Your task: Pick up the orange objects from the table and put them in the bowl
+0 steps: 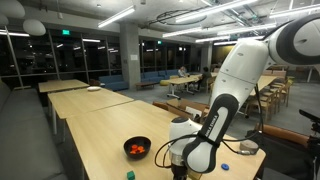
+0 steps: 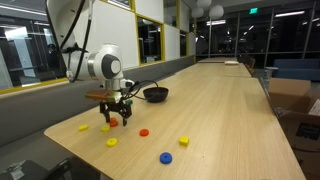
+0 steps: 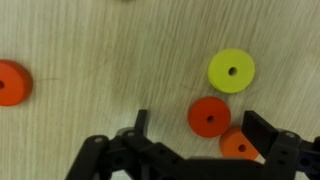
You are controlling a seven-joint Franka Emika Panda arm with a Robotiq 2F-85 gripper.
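Orange objects [image 3: 210, 117] are shown as flat discs with a centre hole, lying on the table [image 3: 100, 60]. One disc is placed between the two spread fingers of the gripper [image 3: 203, 125]. A second orange disc [image 3: 238, 147] is partly covered by one finger [image 3: 262, 125]. A third orange disc [image 3: 12, 83] is cut by the frame edge, well apart from the gripper. A yellow disc [image 3: 232, 70] is found just past the gripper's fingertips.

The gripper is held wide open with nothing clamped. It is lowered close to the table top; contact cannot be told.

In an exterior view an orange disc [image 2: 144, 132] is seen near the gripper [image 2: 116, 118]. A yellow piece [image 2: 111, 142] is also near it, and a blue piece [image 2: 166, 157] is farther out. The bowl [image 2: 155, 94] is set well apart from the gripper, further along the table. Orange contents [image 1: 137, 150] are seen inside the bowl [image 1: 137, 140] in an exterior view.
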